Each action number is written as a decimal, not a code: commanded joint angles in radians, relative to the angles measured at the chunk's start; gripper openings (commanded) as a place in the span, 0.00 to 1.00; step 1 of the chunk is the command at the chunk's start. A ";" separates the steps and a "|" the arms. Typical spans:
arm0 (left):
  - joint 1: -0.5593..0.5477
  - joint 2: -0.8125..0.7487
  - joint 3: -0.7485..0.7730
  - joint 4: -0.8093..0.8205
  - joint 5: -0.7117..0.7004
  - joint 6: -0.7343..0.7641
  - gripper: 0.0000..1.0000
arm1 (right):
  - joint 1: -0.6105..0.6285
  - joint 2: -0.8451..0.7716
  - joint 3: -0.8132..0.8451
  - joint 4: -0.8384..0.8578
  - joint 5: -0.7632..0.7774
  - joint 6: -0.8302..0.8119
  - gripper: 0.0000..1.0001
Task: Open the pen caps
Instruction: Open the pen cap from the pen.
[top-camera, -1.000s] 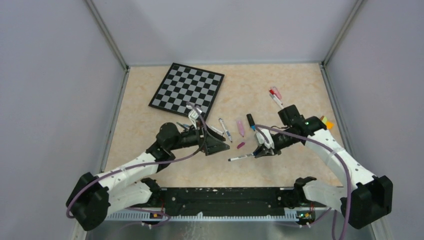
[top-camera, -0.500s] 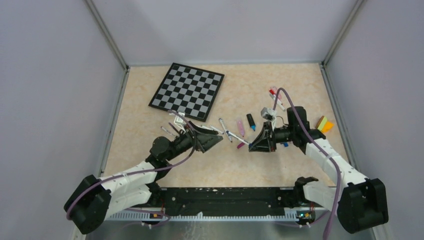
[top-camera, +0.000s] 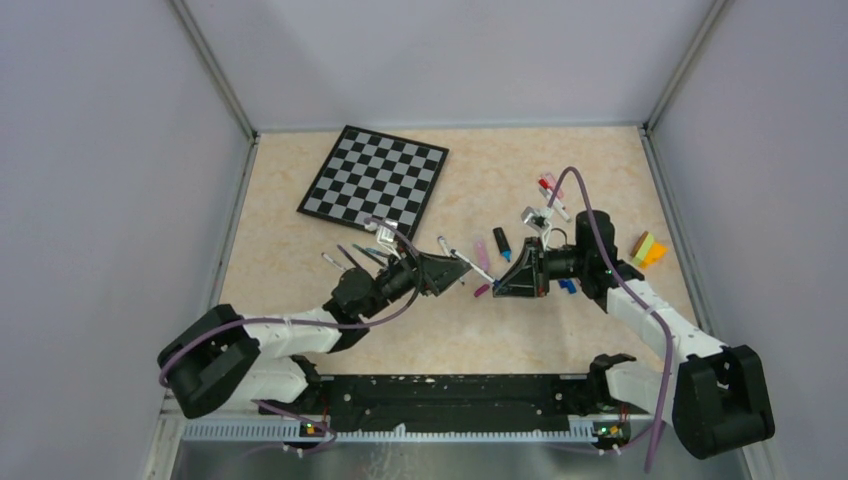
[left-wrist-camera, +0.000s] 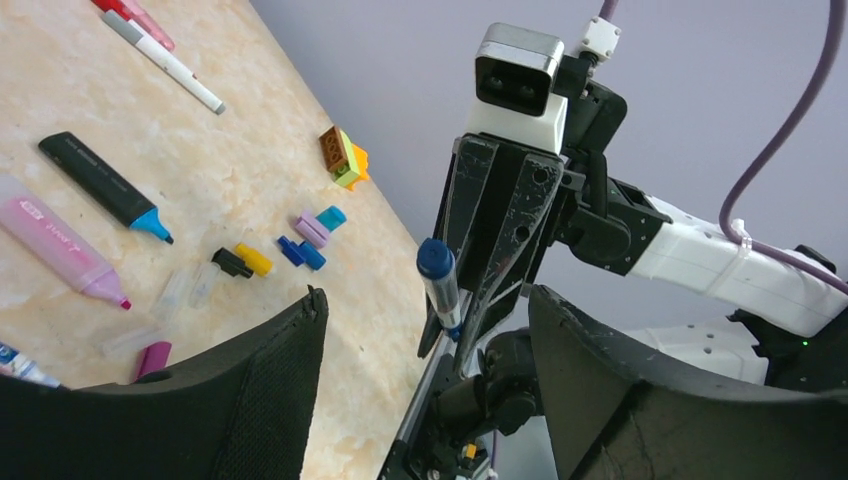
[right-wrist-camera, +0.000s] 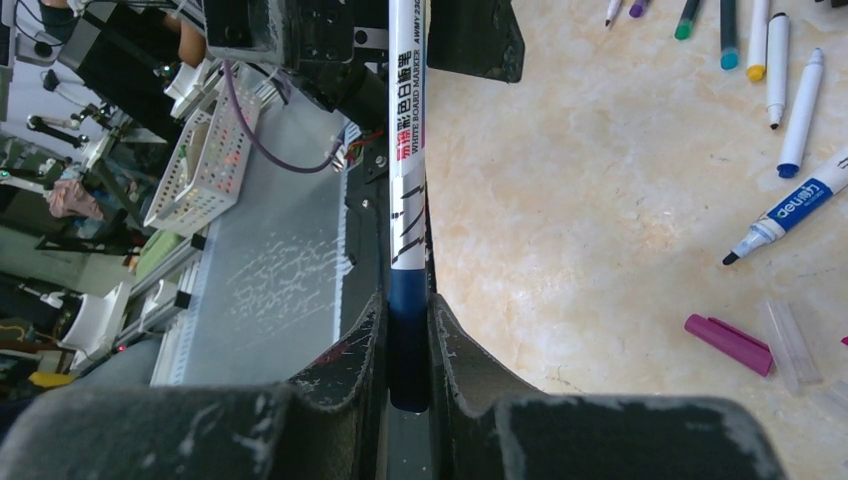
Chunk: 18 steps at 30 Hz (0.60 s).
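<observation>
My right gripper (right-wrist-camera: 408, 310) is shut on the blue tail of a white whiteboard pen (right-wrist-camera: 408, 150), held above the table. The pen's blue cap (left-wrist-camera: 434, 258) points straight at my left gripper (left-wrist-camera: 428, 300). That gripper is open, its two fingers (left-wrist-camera: 270, 390) standing either side of the cap without touching it. In the top view the two grippers meet nose to nose at mid-table, the left gripper (top-camera: 458, 270) facing the right gripper (top-camera: 497, 284). Loose pen caps (left-wrist-camera: 243, 262) in black, yellow, blue and purple lie on the table behind.
A black highlighter (left-wrist-camera: 105, 187) and a pink one (left-wrist-camera: 60, 245) lie uncapped near a purple cap (left-wrist-camera: 153, 358). Several pens (right-wrist-camera: 770, 50) lie behind the left gripper. The chessboard (top-camera: 372, 180) sits back left and a yellow-orange block (top-camera: 648, 248) far right.
The right gripper turned the pen toward the left arm. The left gripper moved right up to the cap, and its jaws have narrowed a little.
</observation>
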 joint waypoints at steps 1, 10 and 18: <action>-0.025 0.074 0.083 0.140 -0.048 0.002 0.73 | 0.003 0.005 -0.005 0.080 -0.023 0.040 0.00; -0.047 0.165 0.119 0.168 -0.041 -0.032 0.35 | 0.004 0.008 -0.012 0.096 -0.018 0.054 0.00; -0.047 0.113 0.102 0.160 -0.179 0.001 0.00 | 0.010 0.018 -0.016 0.084 -0.032 0.035 0.00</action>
